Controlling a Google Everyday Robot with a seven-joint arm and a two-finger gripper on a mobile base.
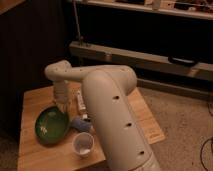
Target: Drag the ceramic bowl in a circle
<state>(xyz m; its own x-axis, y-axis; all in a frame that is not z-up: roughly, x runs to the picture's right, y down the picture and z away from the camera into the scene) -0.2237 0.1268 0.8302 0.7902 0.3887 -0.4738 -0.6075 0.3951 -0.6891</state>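
Note:
The ceramic bowl [51, 126] is wide, shallow and green with a darker rim. It sits on the left part of the wooden table [35, 102]. My gripper [61, 105] hangs from the white arm and comes down at the bowl's far right rim. The arm's big white link [112, 115] crosses the middle of the view and hides part of the table.
A small white cup [83, 144] stands near the table's front edge, right of the bowl. A blue object [80, 124] lies between bowl and cup. A white and orange item [80, 103] lies behind it. Dark shelving and a rail stand behind the table.

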